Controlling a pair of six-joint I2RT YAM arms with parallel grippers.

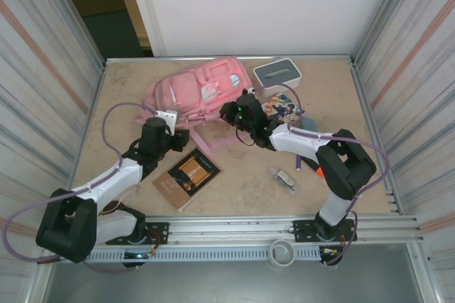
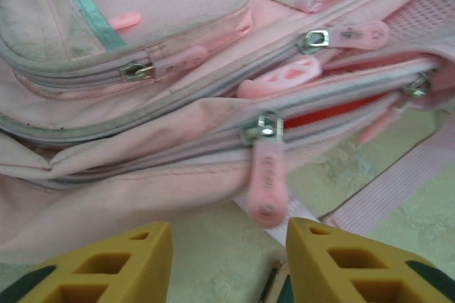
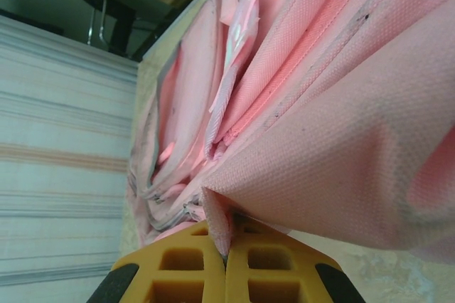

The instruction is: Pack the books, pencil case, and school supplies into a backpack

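Brown paperback (image 1: 188, 175) flat on the bench (image 1: 242, 189), back toward the arm's base from the left gripper (image 2: 227, 267) and a little to its right, not yet packed. Clear packet (image 1: 286, 177) and orange-tipped marker (image 1: 318, 169) likewise loose, well behind the right gripper (image 3: 226, 246) beside its elbow. Left gripper parted and empty, poised just short of a pink zip pull (image 2: 266, 175) dangling off the backpack (image 1: 202, 86) directly ahead, probably to take the pull and draw the slider along. Right gripper clamped shut on a fold of the backpack's fabric, seemingly to brace the soft bag against that tug. Past the slider, a partly opened zip with a red strip (image 2: 334, 112) inside, too blurred to name. Cartoon-covered book (image 1: 283, 109) just right of the right gripper, partly covered by the arm. White box (image 1: 277, 72) farther beyond. Pocket interiors hidden by folds.
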